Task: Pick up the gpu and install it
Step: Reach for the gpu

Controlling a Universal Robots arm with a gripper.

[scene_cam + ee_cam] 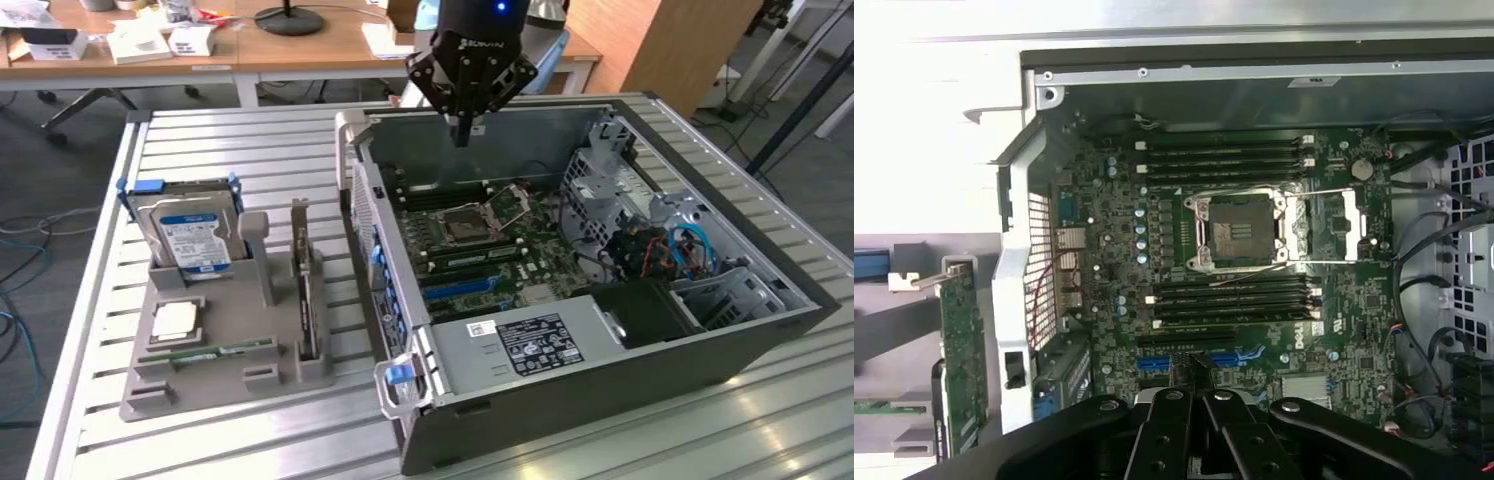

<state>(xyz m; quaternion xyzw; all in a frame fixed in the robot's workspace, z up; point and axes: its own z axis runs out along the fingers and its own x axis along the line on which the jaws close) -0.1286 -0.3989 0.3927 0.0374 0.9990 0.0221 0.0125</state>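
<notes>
Exterior view, claw: your gripper (462, 132) hangs over the open computer case (627, 400), fingers drawn together, gripping nothing.
Wrist view, under claw: motherboard (1104, 250) with CPU socket (1239, 230).
Gpu: the gpu (306, 290) stands on edge in the grey holder (220, 335), just beside the case on the exterior view's left, apart from your gripper.
Neighbour: hard drive (191, 235) upright in that holder.

The dark gpu (306, 290) stands on edge in the gray holder (220, 325).
</notes>
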